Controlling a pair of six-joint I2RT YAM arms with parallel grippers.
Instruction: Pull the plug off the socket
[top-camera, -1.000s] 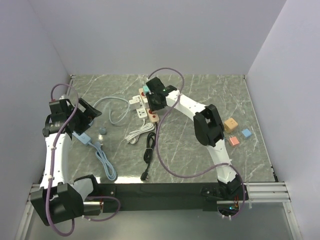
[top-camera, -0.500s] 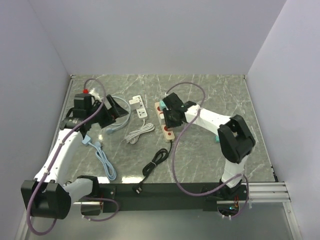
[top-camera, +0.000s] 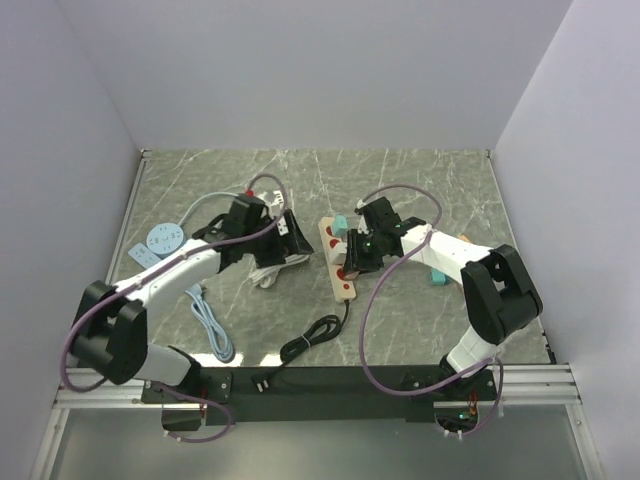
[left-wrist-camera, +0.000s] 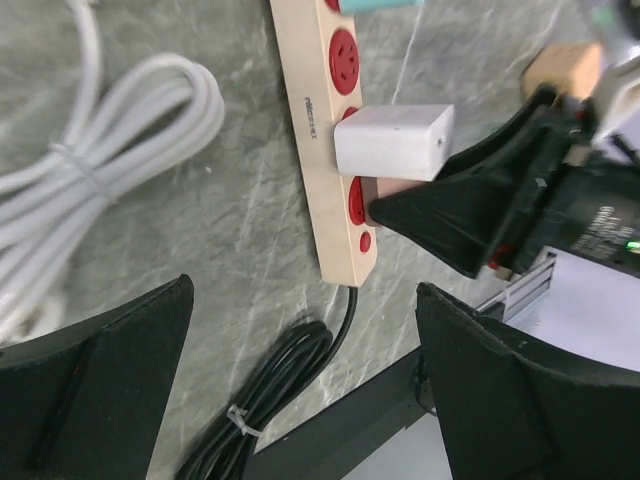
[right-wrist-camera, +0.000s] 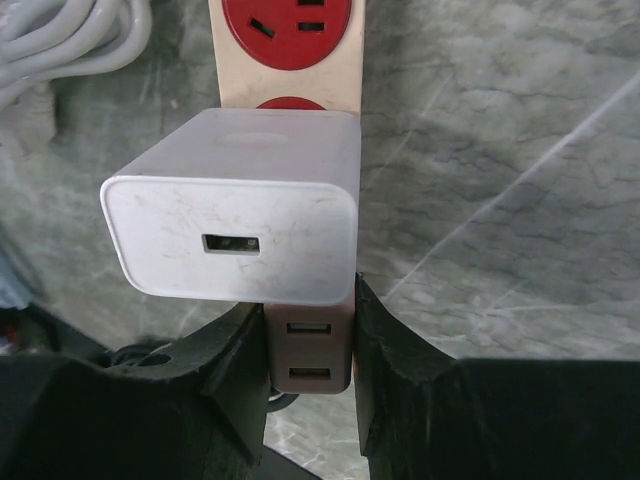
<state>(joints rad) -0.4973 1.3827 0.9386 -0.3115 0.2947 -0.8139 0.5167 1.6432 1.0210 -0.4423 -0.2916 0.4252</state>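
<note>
**Both arms drawn in around the power strip**

Top external: since half a second ago, the left gripper (top-camera: 290, 237) has been swung rightward to just beside the power strip (top-camera: 345, 285). The strip is clamped beside the charger by the right gripper (top-camera: 352, 258).

Left wrist: the white USB charger (left-wrist-camera: 393, 141) is seen plugged into the strip, ahead and to the right of the left gripper's wide-spread jaws. Print on the strip's side cannot be read.

Right wrist: the charger stands just beyond the clenched fingertips, so the free left arm is judged better placed to pull.
</note>
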